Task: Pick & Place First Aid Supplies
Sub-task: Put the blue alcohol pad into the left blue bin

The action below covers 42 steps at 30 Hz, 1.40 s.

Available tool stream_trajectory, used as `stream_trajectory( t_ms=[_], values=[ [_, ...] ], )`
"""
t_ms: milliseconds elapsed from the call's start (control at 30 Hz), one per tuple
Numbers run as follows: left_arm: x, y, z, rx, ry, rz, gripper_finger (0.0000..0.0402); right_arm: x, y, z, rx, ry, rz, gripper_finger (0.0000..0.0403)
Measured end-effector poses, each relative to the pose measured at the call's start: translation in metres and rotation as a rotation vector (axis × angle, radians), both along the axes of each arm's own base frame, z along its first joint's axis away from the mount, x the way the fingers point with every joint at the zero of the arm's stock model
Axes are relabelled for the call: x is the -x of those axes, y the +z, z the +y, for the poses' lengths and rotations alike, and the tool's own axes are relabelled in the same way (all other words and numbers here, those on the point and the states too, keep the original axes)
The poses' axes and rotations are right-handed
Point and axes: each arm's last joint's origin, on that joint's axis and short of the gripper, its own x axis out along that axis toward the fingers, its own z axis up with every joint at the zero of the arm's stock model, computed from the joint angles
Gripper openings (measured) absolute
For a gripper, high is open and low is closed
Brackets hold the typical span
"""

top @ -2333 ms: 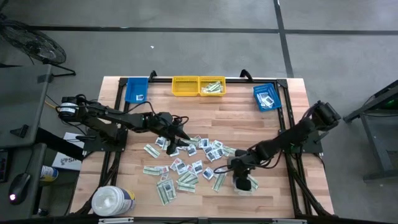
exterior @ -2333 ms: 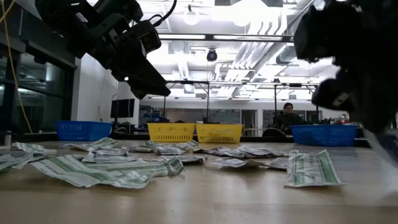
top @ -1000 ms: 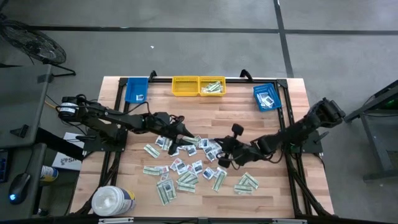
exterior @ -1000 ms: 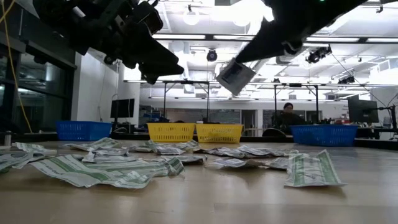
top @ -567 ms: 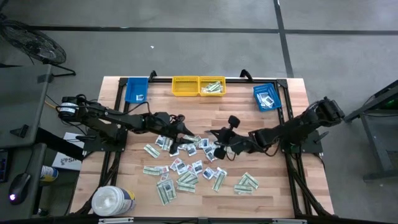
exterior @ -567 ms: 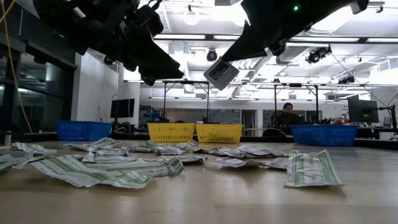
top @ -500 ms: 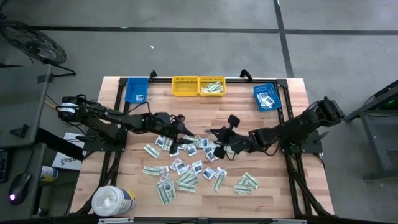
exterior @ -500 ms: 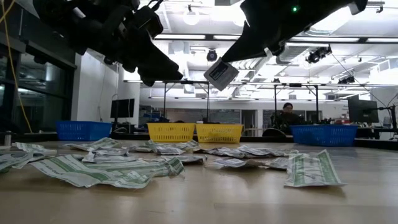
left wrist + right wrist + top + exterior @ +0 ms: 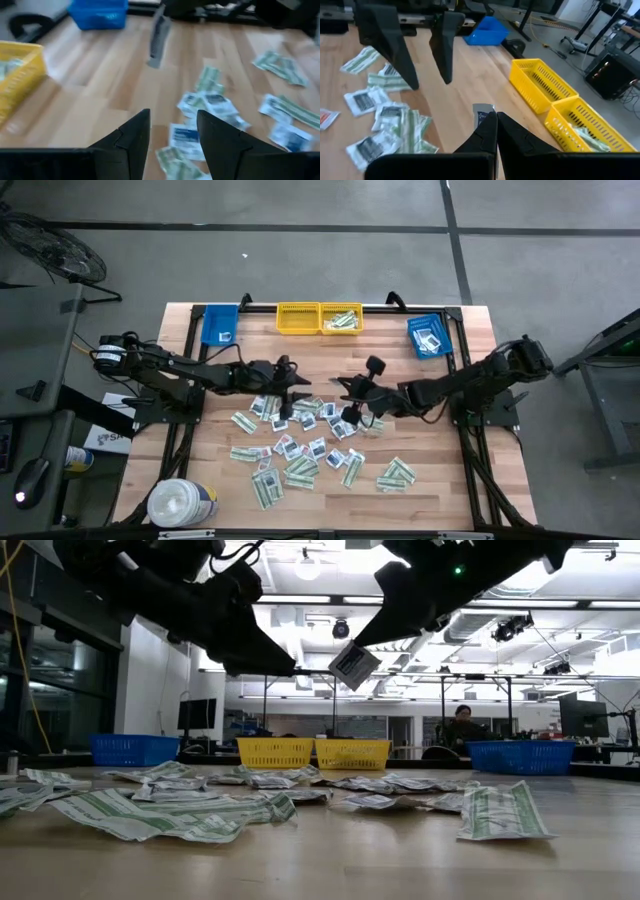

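A wooden worktop (image 9: 330, 360) stands on a grey floor (image 9: 300, 260). Along its far edge sit a blue bin (image 9: 219, 324) at the left, two yellow bins (image 9: 319, 319) side by side in the middle, and another blue bin (image 9: 428, 337) at the right. A big white round tub (image 9: 181, 503) stands at the near left corner. In the low view a person (image 9: 462, 723) shows far back in the room, under bright ceiling lights (image 9: 400, 560).

We see the scattered flat paper packets (image 9: 300, 448) mid-table, our two grippers above them, left gripper (image 9: 288, 395) facing right gripper (image 9: 347, 412); plastic mesh bins (image 9: 318, 319) line the far edge.
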Motion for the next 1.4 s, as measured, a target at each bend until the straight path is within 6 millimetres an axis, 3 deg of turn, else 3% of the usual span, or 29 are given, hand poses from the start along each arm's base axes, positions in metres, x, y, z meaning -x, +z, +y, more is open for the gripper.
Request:
stream_trajectory(
  t_ms=[567,1100,1233,1400],
  values=[
    [-0.004,0.013,0.002,-0.062,0.067,-0.137,0.0209,-0.010,0.018,-0.007,0.045,0.115,-0.140,0.0000],
    [-0.005,0.021,0.000,-0.015,0.004,-0.226,0.0209,-0.013,0.024,-0.005,0.032,0.218,-0.197,0.0000],
    [-0.006,0.022,0.000,0.002,-0.001,-0.237,0.0187,-0.013,0.024,-0.005,0.030,0.225,-0.195,0.0000],
    [-0.006,0.023,0.000,0.012,-0.008,-0.243,0.0112,-0.013,0.024,-0.005,0.029,0.225,-0.195,0.0000]
  ],
)
